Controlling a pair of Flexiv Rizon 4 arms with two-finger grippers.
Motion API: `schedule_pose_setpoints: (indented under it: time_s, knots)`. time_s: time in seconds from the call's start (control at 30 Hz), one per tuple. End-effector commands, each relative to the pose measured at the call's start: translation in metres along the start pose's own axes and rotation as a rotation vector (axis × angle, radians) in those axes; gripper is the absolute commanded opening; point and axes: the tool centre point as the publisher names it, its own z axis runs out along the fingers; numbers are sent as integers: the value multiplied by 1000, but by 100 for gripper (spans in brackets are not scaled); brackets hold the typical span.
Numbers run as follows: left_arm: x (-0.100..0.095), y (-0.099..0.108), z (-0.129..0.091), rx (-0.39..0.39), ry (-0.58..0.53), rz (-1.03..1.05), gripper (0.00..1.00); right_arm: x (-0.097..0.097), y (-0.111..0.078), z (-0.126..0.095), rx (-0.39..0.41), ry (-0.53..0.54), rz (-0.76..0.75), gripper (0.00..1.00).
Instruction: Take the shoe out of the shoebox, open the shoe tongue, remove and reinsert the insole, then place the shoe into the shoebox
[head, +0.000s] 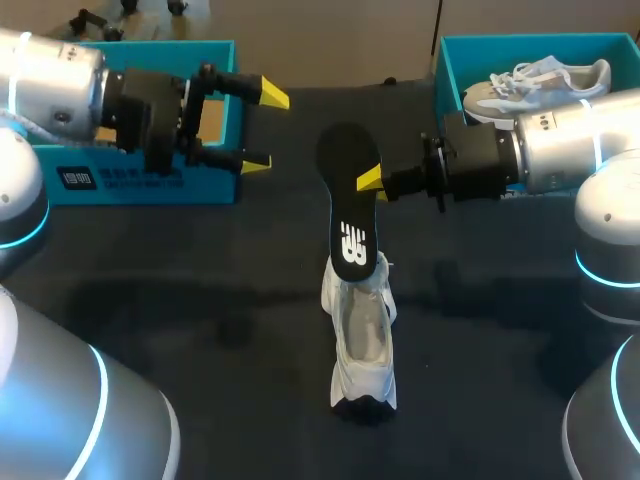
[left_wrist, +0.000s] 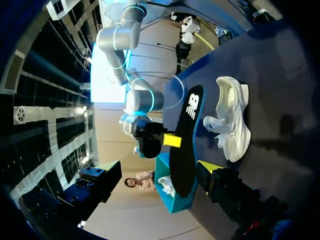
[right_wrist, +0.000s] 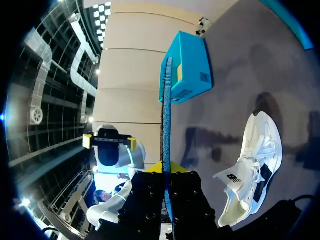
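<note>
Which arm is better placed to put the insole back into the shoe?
Right: the right tool grips the insole close to the shoe; the left tool is open and apart from both.

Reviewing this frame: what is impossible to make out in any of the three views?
- Head view: the insole covers the right gripper's far finger.
- Head view: the insole's lower end overlaps the white shoe, so I cannot tell whether they touch.
- Head view: the left shoebox's inside is mostly hidden by the left gripper and its arm.
- Right wrist view: the gripper's own body hides most of its fingertips.
</note>
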Motion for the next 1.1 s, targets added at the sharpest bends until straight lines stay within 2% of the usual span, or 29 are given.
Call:
schedule_pose_setpoints:
  time_s: [0.03, 0.37, 0.83, 0.87, 0.9, 1.1]
  knots:
    - [16, 10, 6, 5, -58, -5, 100, 0, 0, 2, -1, -1, 0, 0]
    - [39, 12, 26, 32, -143, -53, 100, 0, 0, 2, -1, -1, 0, 0]
    - [39, 12, 26, 32, -143, -53, 100, 0, 0, 2, -1, -1, 0, 0]
    - [43, 13, 30, 33, -163, -68, 100, 0, 0, 2, -1, -1, 0, 0]
    - [47, 14, 33, -2, -160, -75, 100, 0, 0, 2, -1, -1, 0, 0]
    - [52, 17, 47, -39, -222, -96, 100, 0, 0, 2, -1, -1, 0, 0]
